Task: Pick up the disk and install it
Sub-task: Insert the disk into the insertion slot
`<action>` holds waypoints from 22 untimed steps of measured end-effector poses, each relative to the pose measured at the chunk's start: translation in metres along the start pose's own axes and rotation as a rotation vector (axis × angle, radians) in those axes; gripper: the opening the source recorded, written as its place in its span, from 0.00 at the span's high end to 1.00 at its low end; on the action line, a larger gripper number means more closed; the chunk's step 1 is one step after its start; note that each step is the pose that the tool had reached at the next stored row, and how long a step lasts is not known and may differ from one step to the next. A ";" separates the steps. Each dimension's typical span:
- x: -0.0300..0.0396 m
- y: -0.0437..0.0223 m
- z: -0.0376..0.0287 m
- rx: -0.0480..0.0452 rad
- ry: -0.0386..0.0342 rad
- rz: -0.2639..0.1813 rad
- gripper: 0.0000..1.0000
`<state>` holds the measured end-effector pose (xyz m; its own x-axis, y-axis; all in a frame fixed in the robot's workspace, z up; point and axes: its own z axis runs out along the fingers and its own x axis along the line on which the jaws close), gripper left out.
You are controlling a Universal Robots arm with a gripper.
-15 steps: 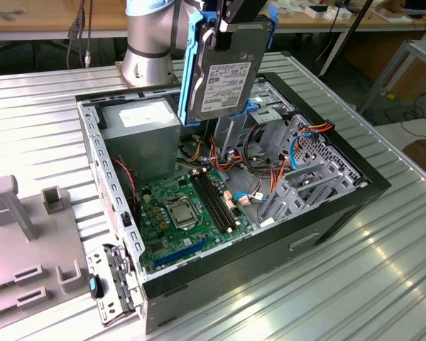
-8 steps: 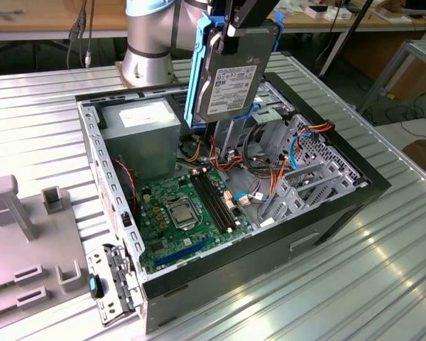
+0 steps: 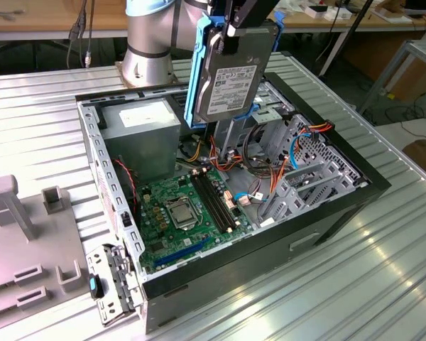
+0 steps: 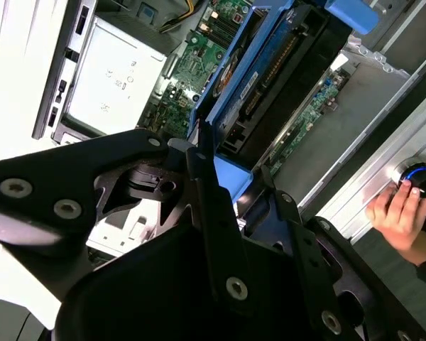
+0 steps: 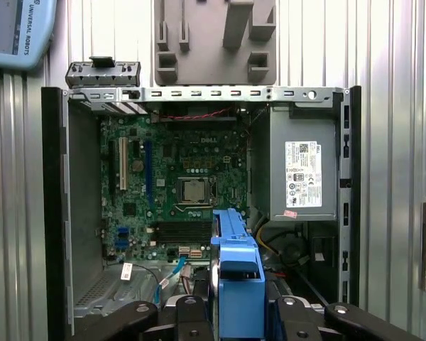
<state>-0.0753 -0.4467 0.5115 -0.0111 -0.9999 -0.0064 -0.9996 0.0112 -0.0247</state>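
Right at the wrist, the gripper (image 3: 232,32) is clamped on the one disk (image 3: 231,74), pinching its upper edge so it hangs upright, probably to go edge-first into a bay. Below it lies the single open computer case (image 3: 92,163) with its motherboard (image 3: 170,220) exposed. Farther off, one hand (image 4: 397,209) rests on a blue-lit knob (image 4: 417,172).
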 end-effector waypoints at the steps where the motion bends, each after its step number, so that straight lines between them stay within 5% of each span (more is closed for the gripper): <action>1: 0.0000 0.0000 0.0000 0.0000 0.0000 0.000 0.63; 5: 0.0000 -0.0002 0.0000 0.0000 -0.0001 0.000 0.63; 10: 0.0030 -0.0179 0.0005 0.0000 0.0001 0.000 0.63; 13: 0.0113 -0.0188 0.0008 0.0001 0.0053 0.000 0.63; 17: 0.0206 -0.0190 0.0014 0.0004 0.0270 -0.001 0.63; 22: 0.0338 -0.0244 0.0037 0.0004 0.0323 -0.001 0.63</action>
<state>-0.0512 -0.4808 0.5081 -0.0111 -0.9996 0.0259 -0.9996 0.0104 -0.0251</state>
